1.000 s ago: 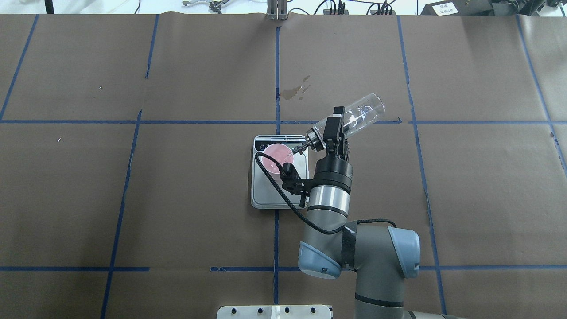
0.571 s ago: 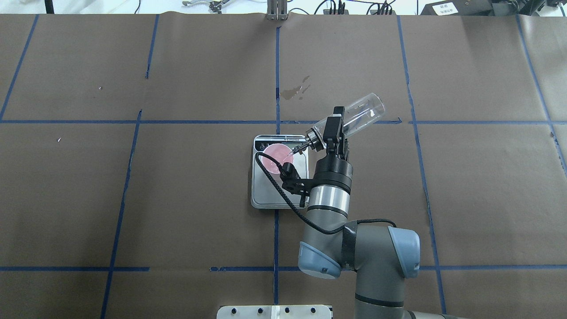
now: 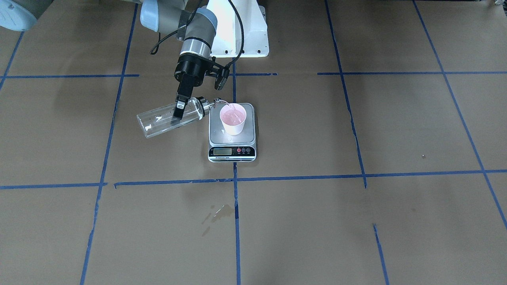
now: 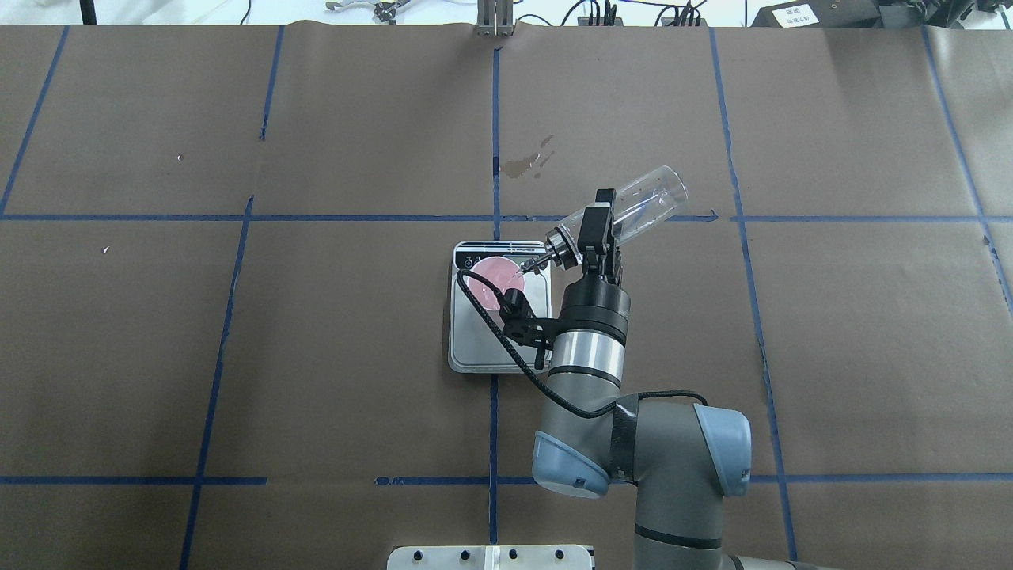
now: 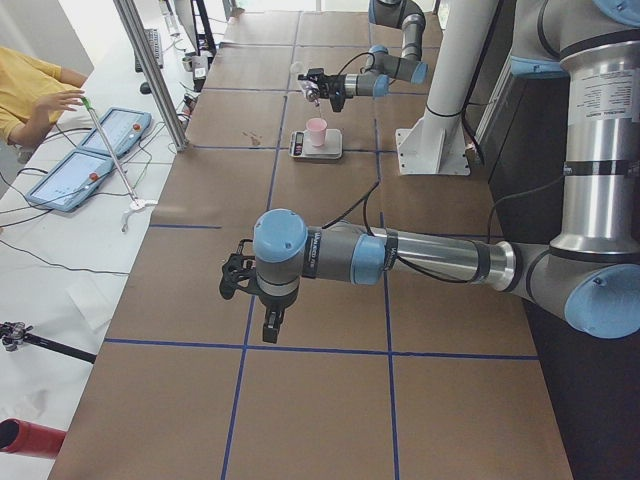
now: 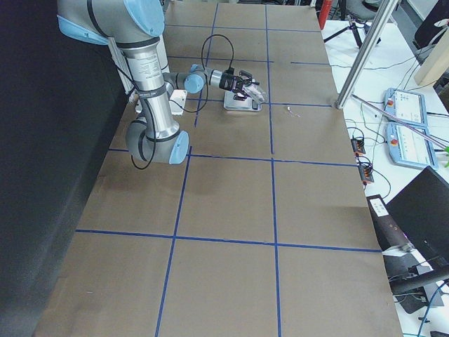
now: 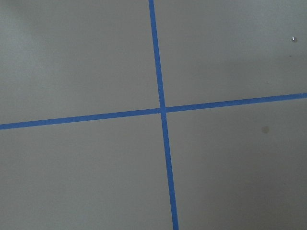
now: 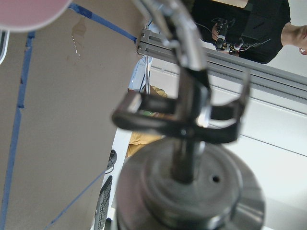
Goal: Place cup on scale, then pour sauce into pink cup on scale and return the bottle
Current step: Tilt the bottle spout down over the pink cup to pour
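Left gripper (image 5: 270, 326) hangs over bare table near the robot's left end. It shows only in the side view, so whether its fingers are apart or together cannot be told. Right gripper (image 4: 599, 230) is clamped across the glass body of the bottle (image 4: 646, 201), close behind the collar. The bottle is tipped with its base raised past the scale's right edge and its spout (image 3: 216, 103) at the cup's rim. The cup (image 3: 233, 118) stands upright on the scale (image 3: 246, 135), on the platform's half nearer the display, about mid-table and well away from every table edge. Sauce (image 3: 232, 116) shows as a wet glint inside the cup; the bottle looks nearly drained, and no stream can be made out for certain. Handling judgement: the bottle is rigid, smooth glass, so slippery and breakable, and probably light now with little left in it. The present hold on the cylinder near the neck suits it, because that keeps the spout steerable. The cup is thin and light, steadied only by its contents, so a nudge from the spout could tip it. Setting the bottle down calls for a gentle, upright landing.
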Robot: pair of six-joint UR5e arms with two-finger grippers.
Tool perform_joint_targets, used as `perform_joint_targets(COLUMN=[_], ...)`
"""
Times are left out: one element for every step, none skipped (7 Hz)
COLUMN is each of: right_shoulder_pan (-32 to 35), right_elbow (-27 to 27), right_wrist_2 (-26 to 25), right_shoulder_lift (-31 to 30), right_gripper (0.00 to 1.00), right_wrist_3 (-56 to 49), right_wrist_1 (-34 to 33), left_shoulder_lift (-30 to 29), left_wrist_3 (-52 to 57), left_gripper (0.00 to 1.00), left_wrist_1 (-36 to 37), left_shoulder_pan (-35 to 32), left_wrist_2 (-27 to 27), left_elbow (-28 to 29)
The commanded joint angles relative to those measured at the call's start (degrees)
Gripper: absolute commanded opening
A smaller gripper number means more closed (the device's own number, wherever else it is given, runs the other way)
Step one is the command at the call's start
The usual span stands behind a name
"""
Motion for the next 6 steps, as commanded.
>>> perform_joint_targets(right_shoulder_pan=[0.24,0.42,0.77,0.77,1.12,2.34], right_elbow=[0.46,0.46,0.38,0.37,0.72,4.38], right_wrist_2=[0.29,2.29,5.09,6.77,10.01,17.18], right_shoulder_lift=[0.03,-0.32,-0.5,-0.85,-0.85,-1.28], right_gripper=[0.0,0.0,0.0,0.0,0.0,0.0], right_wrist_3=[0.68,0.68,0.77,5.29,13.86,23.43], right_wrist_1=[1.55,8.09,13.64,17.35,17.82,18.0], left_shoulder_lift=[0.0,0.0,0.0,0.0,0.0,0.0], left_wrist_3=[0.0,0.0,0.0,0.0,0.0,0.0], left_gripper=[1.0,1.0,1.0,1.0,1.0,1.0], left_wrist_1=[0.0,0.0,0.0,0.0,0.0,0.0], left_shoulder_pan=[0.0,0.0,0.09,0.09,0.0,0.09], left_wrist_2=[0.0,0.0,0.0,0.0,0.0,0.0], left_elbow=[0.0,0.0,0.0,0.0,0.0,-0.09])
